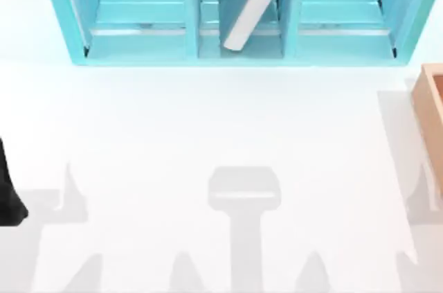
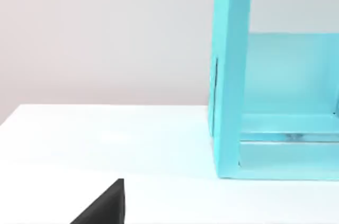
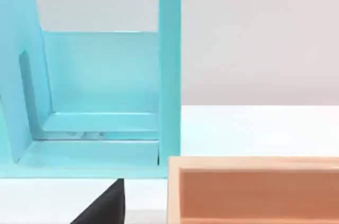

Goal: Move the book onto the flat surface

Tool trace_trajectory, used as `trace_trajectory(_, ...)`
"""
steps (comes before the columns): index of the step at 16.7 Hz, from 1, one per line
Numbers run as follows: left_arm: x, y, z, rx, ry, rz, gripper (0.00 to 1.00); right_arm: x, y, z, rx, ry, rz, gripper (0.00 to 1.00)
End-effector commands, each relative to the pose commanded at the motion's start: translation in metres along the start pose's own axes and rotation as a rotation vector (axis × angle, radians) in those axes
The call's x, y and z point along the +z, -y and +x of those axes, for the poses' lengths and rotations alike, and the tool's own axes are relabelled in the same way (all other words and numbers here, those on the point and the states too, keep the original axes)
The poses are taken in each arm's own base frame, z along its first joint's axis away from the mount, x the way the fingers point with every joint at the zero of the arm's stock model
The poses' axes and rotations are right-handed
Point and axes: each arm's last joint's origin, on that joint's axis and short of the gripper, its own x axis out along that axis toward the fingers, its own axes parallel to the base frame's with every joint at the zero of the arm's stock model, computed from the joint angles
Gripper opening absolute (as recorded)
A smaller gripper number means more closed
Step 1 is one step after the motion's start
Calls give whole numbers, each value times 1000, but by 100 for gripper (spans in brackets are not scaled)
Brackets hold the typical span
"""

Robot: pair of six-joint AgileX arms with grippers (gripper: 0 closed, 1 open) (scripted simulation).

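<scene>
Your thick teal-blue hardcover book [image 1: 250,3] is leaning tilted inside the light-blue shelf unit's [image 1: 138,33] middle compartment, off the smooth white tabletop [image 1: 208,127]. Your left arm is sitting at the table's left edge; neither gripper's state can be told.

Teal book [image 1: 250,3] tilted in middle compartment

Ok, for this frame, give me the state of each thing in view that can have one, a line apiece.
book: leaning tilted in the middle compartment of the shelf, not yet on the tabletop.
shelf: standing at the table's far edge, left and right compartments hold nothing.
tabletop: nothing placed on its middle.
wooden box: open-topped, at the table's right edge, beside the shelf.
left arm: parked at the table's left edge.
</scene>
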Motion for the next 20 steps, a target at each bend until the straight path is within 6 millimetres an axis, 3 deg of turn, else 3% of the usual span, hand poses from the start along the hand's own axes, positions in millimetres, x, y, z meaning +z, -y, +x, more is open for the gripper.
trace_trajectory(4,0,0,0,0,0,0,100,7,-1,1,2,8,10,100)
trace_trajectory(7,0,0,0,0,0,0,100,30,-5,6,6,28,45,100)
trace_trajectory(10,0,0,0,0,0,0,100,62,-13,23,7,33,97,100)
trace_trajectory(15,0,0,0,0,0,0,100,103,-49,93,2,1,199,100)
trace_trajectory(18,0,0,0,0,0,0,100,102,-90,150,-2,-32,255,100)
trace_trajectory(20,0,0,0,0,0,0,100,86,-124,186,-4,-55,288,100)
